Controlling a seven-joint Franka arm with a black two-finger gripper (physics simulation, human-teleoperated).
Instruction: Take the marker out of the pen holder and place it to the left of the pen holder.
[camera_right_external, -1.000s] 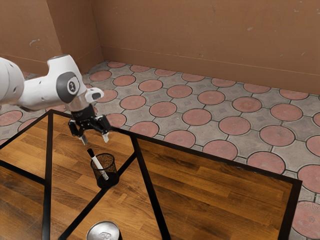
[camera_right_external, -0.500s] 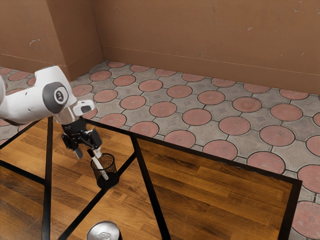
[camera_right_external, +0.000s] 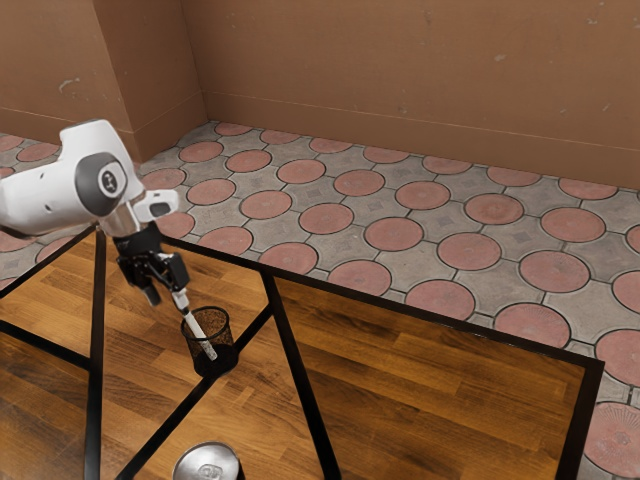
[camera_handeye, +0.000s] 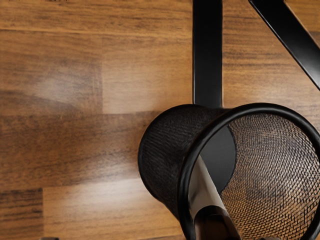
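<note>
My gripper (camera_right_external: 168, 298) is open at the marker's upper end, on the exterior view's left of the pen holder's rim. One finger overlaps the marker's dark cap in that view; whether they touch I cannot tell. The white marker (camera_right_external: 204, 336) leans inside the black mesh pen holder (camera_right_external: 227, 352), its capped end sticking out over the rim toward my hand. The wrist view has the pen holder (camera_handeye: 161, 155) lying across from the hand's side, with the marker (camera_handeye: 203, 187) slanting out of its mouth, dark cap nearest the camera.
A silver can (camera_right_external: 207, 464) stands near the exterior view's lower edge. Black strips cross the wooden table (camera_right_external: 420, 380), and one strip (camera_handeye: 207, 55) runs up to the pen holder's base. Beyond the table's dark edge lies a tiled floor.
My hand has come down and toward the exterior view's left, reaching the level of the marker's cap. The marker and pen holder look unmoved, and the fingers remain apart.
</note>
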